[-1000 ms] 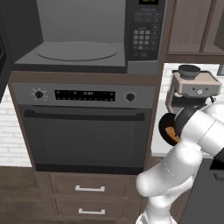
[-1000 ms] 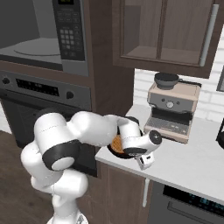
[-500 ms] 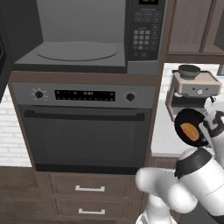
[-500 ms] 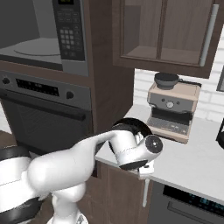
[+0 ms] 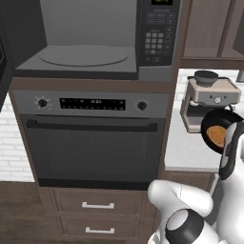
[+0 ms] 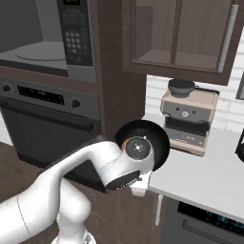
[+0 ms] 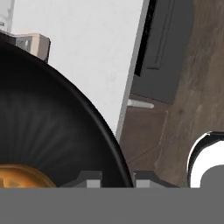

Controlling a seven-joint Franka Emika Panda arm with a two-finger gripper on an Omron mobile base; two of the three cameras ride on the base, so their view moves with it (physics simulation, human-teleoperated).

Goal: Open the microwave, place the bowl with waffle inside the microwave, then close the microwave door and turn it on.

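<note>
The microwave [image 5: 95,43] stands open, its round turntable [image 5: 84,55] bare and its keypad [image 5: 159,40] on the right. The microwave door [image 5: 3,52] is swung out at the left edge. The black bowl with waffle [image 5: 217,136] hangs tilted in the air before the coffee machine, the golden waffle [image 5: 217,137] facing the camera. My gripper [image 7: 118,179] is shut on the bowl's rim. In the hand view the bowl [image 7: 52,131] looms large with the waffle [image 7: 19,177] at the bottom. In the right base view the bowl [image 6: 155,131] shows behind my wrist.
A wall oven [image 5: 93,138] with bar handle sits under the microwave, drawers [image 5: 97,205] below it. A coffee machine [image 5: 209,97] stands on the white counter [image 5: 186,152] to the right. Wall cabinets [image 6: 181,38] hang above the counter.
The arm has swung the bowl right and slightly up, away from the oven side, and tilted it so the waffle faces the left camera. The base has stayed put.
</note>
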